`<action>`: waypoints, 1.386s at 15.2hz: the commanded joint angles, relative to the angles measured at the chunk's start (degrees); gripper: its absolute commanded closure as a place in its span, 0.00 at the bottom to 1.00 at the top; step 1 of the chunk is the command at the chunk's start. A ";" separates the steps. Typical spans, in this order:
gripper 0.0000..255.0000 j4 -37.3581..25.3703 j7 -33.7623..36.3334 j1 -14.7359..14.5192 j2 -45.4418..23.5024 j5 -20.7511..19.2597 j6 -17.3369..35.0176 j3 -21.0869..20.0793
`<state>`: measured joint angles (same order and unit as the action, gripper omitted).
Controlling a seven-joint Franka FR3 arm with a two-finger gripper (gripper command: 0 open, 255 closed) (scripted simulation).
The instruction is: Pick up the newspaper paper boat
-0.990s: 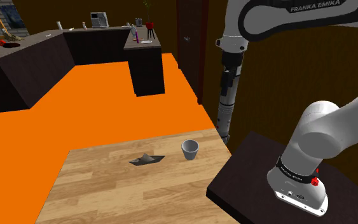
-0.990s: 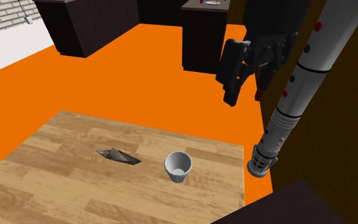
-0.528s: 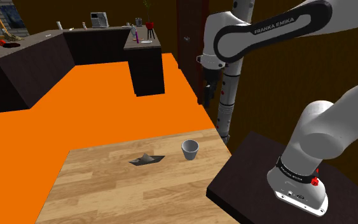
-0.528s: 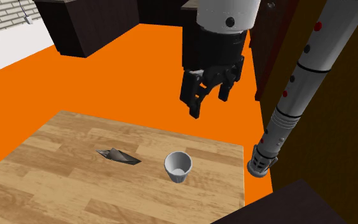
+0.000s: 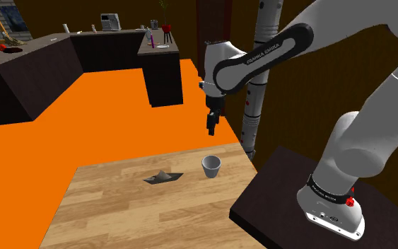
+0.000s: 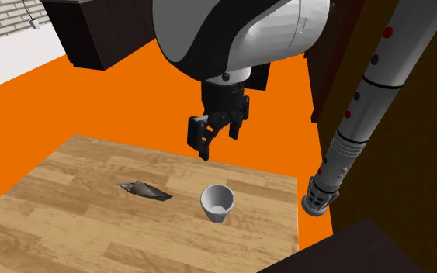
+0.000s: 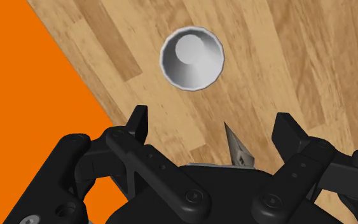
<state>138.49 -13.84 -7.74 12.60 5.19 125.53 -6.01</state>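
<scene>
Black gripper (image 5: pixel 211 128) is hanging in the air over the wooden table's (image 5: pixel 112 212) far edge, upper centre of the shoulder view. Its jaws are standing wide apart, gripping nothing. Grey folded paper boat (image 5: pixel 163 176) is lying on the table at that view's centre, left of a grey cup (image 5: pixel 211 166) and apart from it. From the wrist, the boat's pointed tip is showing between the spread fingers (image 7: pixel 138 122), untouched.
</scene>
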 commanded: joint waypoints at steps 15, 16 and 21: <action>0.00 -20.32 -2.07 -5.09 -34.74 -3.80 14.43 -3.72; 0.00 -22.10 -2.13 -5.54 -36.86 -4.21 14.76 -3.80; 0.00 -31.95 -2.61 -8.03 -47.47 -6.17 15.43 -4.09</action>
<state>108.45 -16.23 -15.34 -32.89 -0.63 140.89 -10.03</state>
